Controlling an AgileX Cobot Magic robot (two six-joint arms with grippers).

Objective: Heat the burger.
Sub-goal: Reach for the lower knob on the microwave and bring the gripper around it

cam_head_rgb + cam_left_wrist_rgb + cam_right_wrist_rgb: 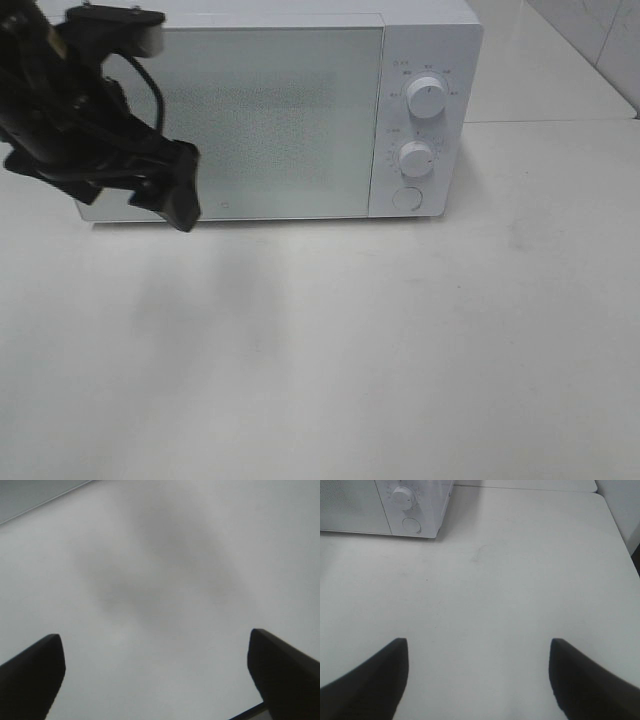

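Note:
The burger is out of view in all three frames. My left gripper (168, 200) hangs at the left, in front of the lower left corner of the white microwave's (270, 110) shut door. Seen from the left wrist, the left gripper (155, 640) is open, with only bare white tabletop between its dark fingers (35, 675). My right gripper (477, 645) is open too, over bare table, well away from the microwave (350, 505). It does not appear in the exterior high view.
The microwave stands at the back of the white table (350, 350). Its control panel on the right carries two round knobs (428, 97) (416, 158) and a round button (406, 198). A table edge (620, 535) runs along the far right.

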